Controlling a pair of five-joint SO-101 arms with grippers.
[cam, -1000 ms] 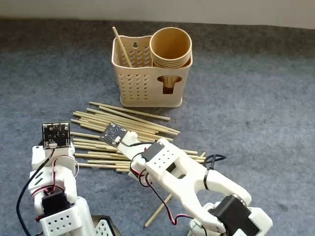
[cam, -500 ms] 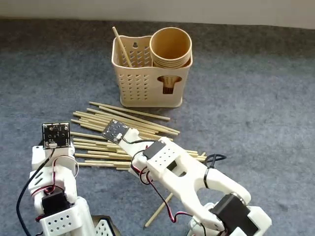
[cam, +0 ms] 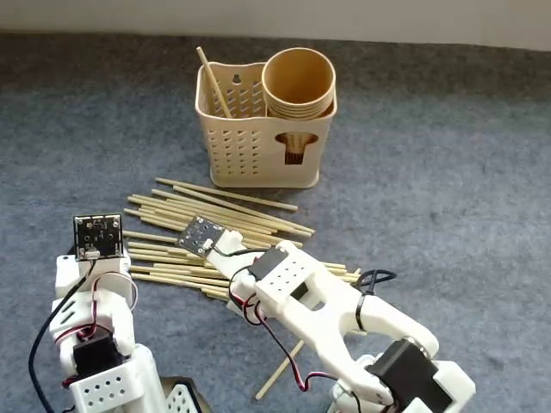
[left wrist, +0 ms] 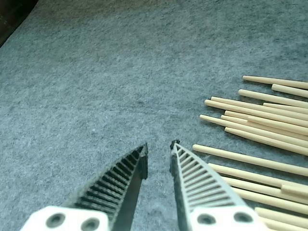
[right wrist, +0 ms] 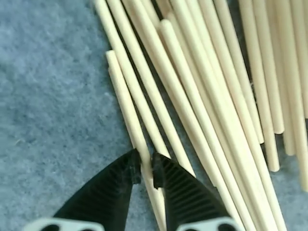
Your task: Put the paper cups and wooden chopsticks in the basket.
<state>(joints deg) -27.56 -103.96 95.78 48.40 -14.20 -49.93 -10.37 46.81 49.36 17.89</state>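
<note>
Right tool (right wrist: 147, 168) pinched narrow on one pale round chopstick (right wrist: 122, 98) at the pile's edge. Left tool (left wrist: 159, 149) slightly parted, empty, over grey worktop (left wrist: 96, 72). Loose chopsticks (cam: 215, 215) lie at 6 o'clock of the beige perforated basket (cam: 250, 146) — stacked paper cups (cam: 299, 82) in its 3 o'clock side.

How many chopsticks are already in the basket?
1. A chopstick leans in the basket compartment beside the cups; others may be hidden behind its wall.
</note>
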